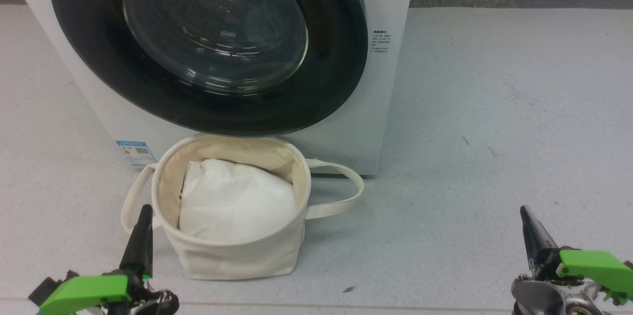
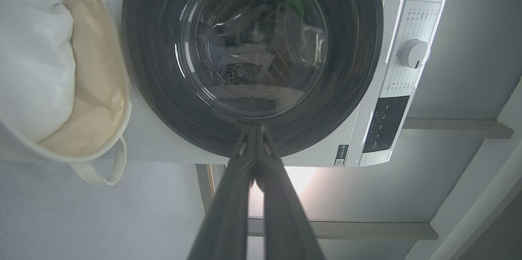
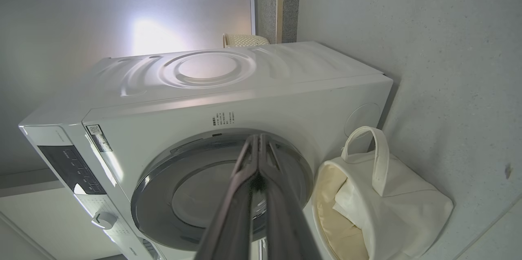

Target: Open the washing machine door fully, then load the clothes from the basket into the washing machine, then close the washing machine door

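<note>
Beside the clenched left tool [image 1: 145,213] stands the basket [image 1: 237,255]; right tool [image 1: 525,213] clenched, apart

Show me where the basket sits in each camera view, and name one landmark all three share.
Head view: the basket is at lower centre, just below the washing machine door.
Left wrist view: the basket is at the upper left edge, left of the door.
Right wrist view: the basket is at lower right, right of the door.
Shared landmark: that shut round glass door.
</note>
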Available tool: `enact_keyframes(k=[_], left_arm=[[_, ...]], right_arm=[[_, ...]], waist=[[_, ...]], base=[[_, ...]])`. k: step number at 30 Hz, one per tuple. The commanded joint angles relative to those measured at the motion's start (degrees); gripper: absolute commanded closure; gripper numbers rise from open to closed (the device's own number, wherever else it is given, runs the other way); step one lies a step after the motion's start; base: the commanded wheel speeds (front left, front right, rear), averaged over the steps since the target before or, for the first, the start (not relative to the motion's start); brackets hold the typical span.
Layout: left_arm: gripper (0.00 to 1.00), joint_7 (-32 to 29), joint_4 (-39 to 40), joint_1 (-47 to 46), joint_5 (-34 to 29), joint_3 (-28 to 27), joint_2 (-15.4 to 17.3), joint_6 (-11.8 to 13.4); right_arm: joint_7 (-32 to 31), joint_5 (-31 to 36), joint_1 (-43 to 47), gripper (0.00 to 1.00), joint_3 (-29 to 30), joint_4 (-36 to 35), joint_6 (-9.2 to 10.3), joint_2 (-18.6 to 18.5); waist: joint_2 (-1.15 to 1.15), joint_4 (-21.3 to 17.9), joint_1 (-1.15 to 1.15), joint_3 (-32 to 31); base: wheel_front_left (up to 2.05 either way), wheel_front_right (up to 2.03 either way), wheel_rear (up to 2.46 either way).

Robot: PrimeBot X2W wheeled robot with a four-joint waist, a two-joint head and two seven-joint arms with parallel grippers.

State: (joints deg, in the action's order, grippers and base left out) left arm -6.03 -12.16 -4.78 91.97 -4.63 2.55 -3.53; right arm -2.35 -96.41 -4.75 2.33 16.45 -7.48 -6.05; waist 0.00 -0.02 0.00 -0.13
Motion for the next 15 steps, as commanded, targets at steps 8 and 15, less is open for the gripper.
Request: enact_keyframes(k=[8, 15], left_arm=[[1.00, -0.42, 2.27, -1.20, 0.15, -2.01, 0.32, 0.03], [1.00, -0.42, 2.28, -1.20, 0.15, -2.01, 0.32, 0.03]], right_arm=[[0.58, -1.00, -2.22, 1.00, -1.78, -2.07, -0.01, -1.43], [0.93, -1.38, -2.20, 1.00, -2.21, -2.13, -0.01, -1.75]], waist=[[0.00, 0.00, 0.00, 0.00], [0.00, 0.00, 0.00, 0.00]], base=[[0.00, 0.00, 0.00], [0.00, 0.00, 0.00]])
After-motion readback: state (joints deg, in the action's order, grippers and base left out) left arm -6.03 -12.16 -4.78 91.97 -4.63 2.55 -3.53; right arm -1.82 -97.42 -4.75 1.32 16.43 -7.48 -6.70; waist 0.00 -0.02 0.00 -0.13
